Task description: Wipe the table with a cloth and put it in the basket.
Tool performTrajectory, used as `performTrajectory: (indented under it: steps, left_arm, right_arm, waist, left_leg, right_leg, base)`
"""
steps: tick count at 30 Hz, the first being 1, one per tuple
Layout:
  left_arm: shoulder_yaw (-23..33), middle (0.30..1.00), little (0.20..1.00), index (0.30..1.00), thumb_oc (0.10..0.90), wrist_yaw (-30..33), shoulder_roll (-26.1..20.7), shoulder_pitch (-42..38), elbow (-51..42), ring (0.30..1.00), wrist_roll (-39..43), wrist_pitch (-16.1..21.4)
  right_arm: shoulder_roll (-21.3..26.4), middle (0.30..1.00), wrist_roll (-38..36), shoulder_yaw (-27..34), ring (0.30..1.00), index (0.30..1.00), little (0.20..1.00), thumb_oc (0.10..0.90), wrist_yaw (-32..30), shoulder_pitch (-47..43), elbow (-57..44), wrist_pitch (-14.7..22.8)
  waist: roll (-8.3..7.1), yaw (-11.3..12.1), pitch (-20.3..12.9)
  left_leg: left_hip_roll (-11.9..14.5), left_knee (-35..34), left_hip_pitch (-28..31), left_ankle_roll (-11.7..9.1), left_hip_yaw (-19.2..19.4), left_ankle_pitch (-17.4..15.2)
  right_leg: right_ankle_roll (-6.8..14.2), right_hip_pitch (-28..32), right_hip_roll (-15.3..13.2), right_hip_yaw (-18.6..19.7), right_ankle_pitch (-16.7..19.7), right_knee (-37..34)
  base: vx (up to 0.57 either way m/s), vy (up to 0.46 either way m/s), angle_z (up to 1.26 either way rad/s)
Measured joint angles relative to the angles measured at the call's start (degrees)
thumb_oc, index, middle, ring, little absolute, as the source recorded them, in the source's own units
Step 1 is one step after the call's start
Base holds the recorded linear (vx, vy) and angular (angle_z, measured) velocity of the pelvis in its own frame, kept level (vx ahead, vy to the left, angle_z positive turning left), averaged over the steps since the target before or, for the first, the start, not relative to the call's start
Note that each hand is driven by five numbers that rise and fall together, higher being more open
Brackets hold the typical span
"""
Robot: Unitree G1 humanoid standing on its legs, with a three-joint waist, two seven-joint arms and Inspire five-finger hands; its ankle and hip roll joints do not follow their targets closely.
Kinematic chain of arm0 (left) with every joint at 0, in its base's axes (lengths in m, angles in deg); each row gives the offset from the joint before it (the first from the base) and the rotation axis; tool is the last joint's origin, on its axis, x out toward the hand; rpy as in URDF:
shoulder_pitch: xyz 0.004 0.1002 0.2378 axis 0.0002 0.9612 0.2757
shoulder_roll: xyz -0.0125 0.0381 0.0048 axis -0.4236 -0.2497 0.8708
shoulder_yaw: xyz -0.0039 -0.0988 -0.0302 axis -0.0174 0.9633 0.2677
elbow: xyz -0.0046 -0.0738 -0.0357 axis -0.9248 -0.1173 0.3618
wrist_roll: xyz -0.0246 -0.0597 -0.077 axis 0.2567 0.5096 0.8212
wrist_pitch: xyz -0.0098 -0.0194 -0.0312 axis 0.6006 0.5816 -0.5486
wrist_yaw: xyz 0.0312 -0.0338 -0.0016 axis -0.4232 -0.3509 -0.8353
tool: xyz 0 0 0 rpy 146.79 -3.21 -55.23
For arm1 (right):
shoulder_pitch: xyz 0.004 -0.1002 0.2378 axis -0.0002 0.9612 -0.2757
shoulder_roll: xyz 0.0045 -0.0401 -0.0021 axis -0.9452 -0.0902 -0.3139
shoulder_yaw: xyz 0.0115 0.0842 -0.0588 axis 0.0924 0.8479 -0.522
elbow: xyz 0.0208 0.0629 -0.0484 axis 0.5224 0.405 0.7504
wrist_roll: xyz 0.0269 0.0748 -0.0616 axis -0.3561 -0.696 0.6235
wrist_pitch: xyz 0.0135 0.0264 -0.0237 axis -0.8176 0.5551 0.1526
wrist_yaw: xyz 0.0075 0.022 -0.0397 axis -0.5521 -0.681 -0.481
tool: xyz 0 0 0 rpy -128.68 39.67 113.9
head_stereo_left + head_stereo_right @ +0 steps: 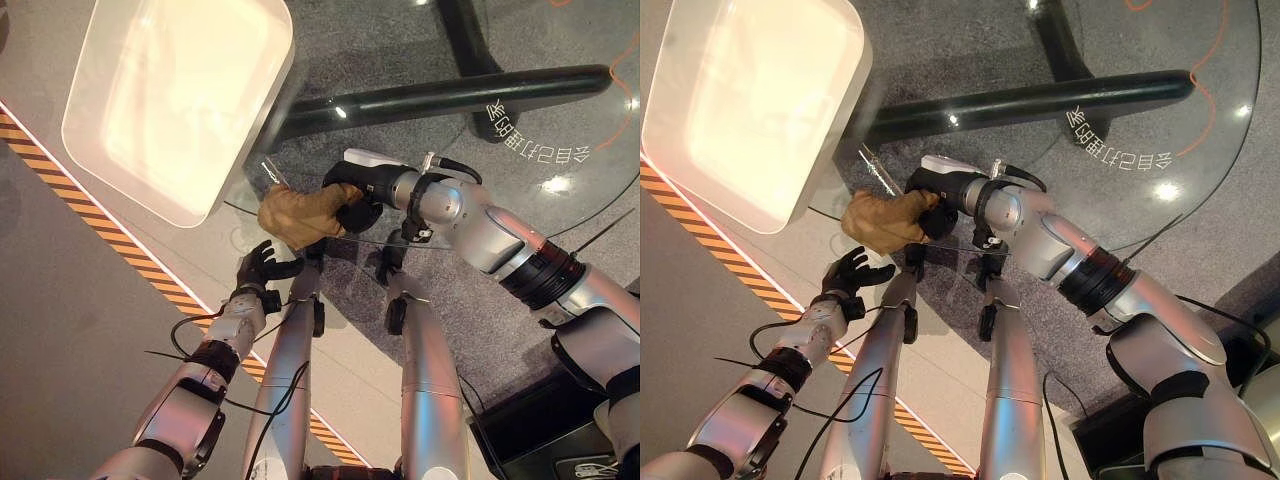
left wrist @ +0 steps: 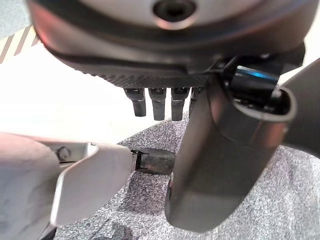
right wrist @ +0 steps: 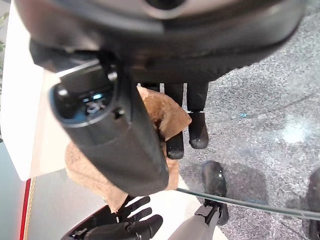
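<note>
I see right hand [image 1: 355, 195] fingers curled round the tan cloth [image 1: 298, 217] at the glass bench [image 1: 520, 110] edge. Left hand [image 1: 262, 266] just below it, fingers spread, empty. Basket [image 1: 250, 150] beside the cloth.

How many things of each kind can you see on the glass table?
Cloth: 1, tan, held in the right hand
Basket: 1, white
Total: 2
</note>
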Motion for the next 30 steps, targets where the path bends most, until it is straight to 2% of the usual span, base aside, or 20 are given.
performTrajectory:
  steps: [8, 13, 16, 22, 26, 28, 29, 30]
  left_arm:
    - [0.0, 0.9, 0.9, 0.9, 0.8, -0.2, -0.2, 0.0, -0.1, 0.9, 0.0, 0.1]
    - [0.1, 0.9, 0.9, 0.9, 0.8, -0.1, -0.6, 0.1, -0.4, 0.9, 0.5, 1.4]
    - [1.3, 0.9, 0.9, 0.9, 0.8, 1.0, -0.5, 0.6, -2.1, 0.9, 4.6, 4.2]
    - [2.5, 0.9, 0.9, 0.9, 0.8, 0.7, -0.8, 3.2, -7.2, 0.9, 6.9, 8.9]
    - [2.6, 0.9, 0.9, 0.9, 0.8, 0.3, -0.6, 5.2, -9.9, 0.9, 8.7, 11.0]
    - [2.6, 0.9, 0.9, 0.9, 0.8, -3.8, 0.8, 8.9, -10.5, 0.9, 9.5, 16.8]
    - [2.4, 0.9, 0.9, 0.9, 0.8, -7.9, 1.4, 12.4, -11.5, 0.9, 10.7, 20.1]
    - [2.0, 0.9, 0.9, 0.9, 0.8, -11.4, 1.4, 15.7, -12.4, 0.9, 11.8, 21.5]
  right_arm:
    - [0.0, 0.3, -1.4, 1.0, 0.3, 0.3, 0.2, 0.1, -2.4, 1.4, 0.0, 1.1]
    - [0.1, 0.3, -8.3, 3.8, 0.3, 0.3, 0.2, 0.1, -7.5, 4.7, 0.1, 2.6]
    - [-0.2, 0.3, -14.3, 5.9, 0.3, 0.3, 0.2, 0.1, -10.5, 7.5, 0.5, 4.3]
    - [-2.6, 0.3, -25.0, 10.7, 0.3, 0.3, 0.2, 0.1, -12.0, 15.4, 2.3, 9.3]
    - [-5.5, 0.3, -27.9, 13.4, 0.3, 0.3, 0.2, 0.1, -11.6, 18.7, 2.0, 12.8]
    - [-6.6, 0.3, -28.4, 16.0, 0.3, 0.3, 0.2, 0.1, -10.7, 22.3, 1.0, 16.1]
    - [-6.7, 0.3, -29.4, 17.6, 0.3, 0.3, 0.2, 0.1, -9.9, 25.4, 0.3, 18.3]
    - [-6.7, 0.3, -29.8, 18.5, 0.3, 0.3, 0.2, 0.1, -9.2, 27.6, -0.3, 19.4]
  waist:
    - [0.0, -0.1, 0.0]
    - [-0.01, -0.1, 0.0]
    - [-0.04, -0.2, 0.0]
    - [-0.11, -0.2, 0.0]
    - [-0.17, -0.5, 0.0]
    - [-0.18, -0.4, 0.0]
    - [-0.26, -0.1, 0.0]
    - [-0.26, -0.1, 0.0]
  left_leg:
    - [-0.1, 0.0, -0.1, 0.0, 0.0, 0.0]
    - [-0.2, 0.2, 0.1, 0.3, 0.0, 0.2]
    - [-0.3, 0.5, 0.4, 0.5, 0.1, 0.3]
    - [-0.6, 0.8, 3.5, 0.3, 0.1, 0.1]
    - [-0.5, 0.4, 4.3, 0.5, 0.1, -0.1]
    - [-0.5, -0.2, 4.4, 0.6, -0.1, 0.1]
    - [-0.6, -1.0, 5.2, 0.5, -0.1, 0.3]
    - [-0.7, -1.4, 6.0, 0.5, -0.1, 0.5]
  right_leg:
    - [0.0, -0.1, -0.1, 0.0, 0.0, 0.1]
    - [0.0, 0.0, -0.2, 0.1, 0.0, 0.3]
    - [0.0, 0.1, -0.4, 0.2, -0.1, 1.0]
    - [0.1, 3.2, -0.6, 0.3, -0.3, 1.4]
    - [0.1, 3.9, -0.5, 0.4, -0.8, 1.4]
    - [0.1, 4.1, -0.5, 0.3, -0.8, 1.0]
    - [0.2, 4.6, -0.6, 0.2, -0.8, 0.8]
    - [0.4, 5.2, -0.7, 0.1, -0.8, 0.4]
  base:
    - [0.0, 0.0, 0.0]
    - [0.0, 0.0, 0.0]
    - [-0.03, -0.045, 0.02]
    - [-0.02, -0.018, 0.01]
    - [-0.05, -0.053, -0.01]
    - [-0.08, -0.076, 0.04]
    - [-0.06, -0.06, 0.07]
    - [-0.05, -0.05, 0.06]
